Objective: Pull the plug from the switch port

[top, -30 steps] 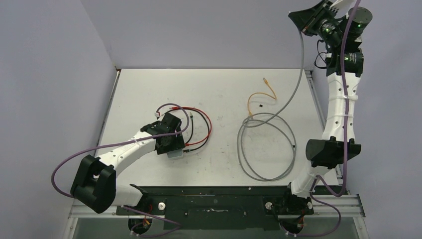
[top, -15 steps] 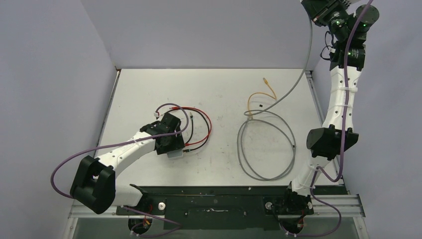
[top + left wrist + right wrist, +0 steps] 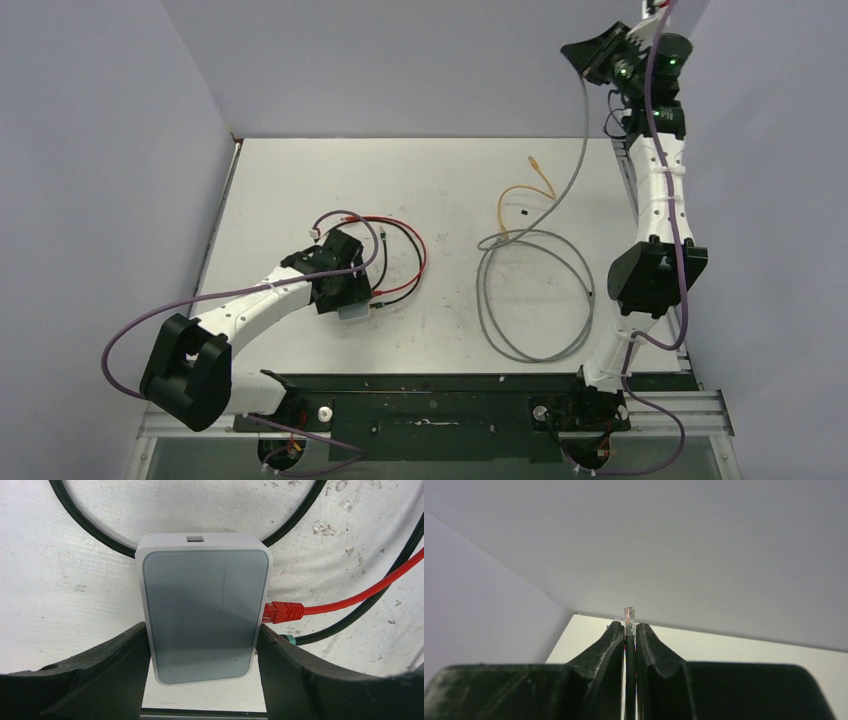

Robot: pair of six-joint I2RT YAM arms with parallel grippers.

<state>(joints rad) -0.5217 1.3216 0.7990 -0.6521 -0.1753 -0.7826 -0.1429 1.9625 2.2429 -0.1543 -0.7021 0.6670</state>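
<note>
Grey cable (image 3: 585,120) pinched below plug (image 3: 629,614) in right claw (image 3: 629,626).

Switch (image 3: 205,615) between left fingers (image 3: 100,680), plug (image 3: 629,614) between right fingers (image 3: 609,650) high above table (image 3: 450,170)

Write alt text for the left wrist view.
The left gripper clamps a pale grey switch between its black fingers on a white table. A red plug sits in its right edge, red cable running off right; black cables curve around it.
</note>
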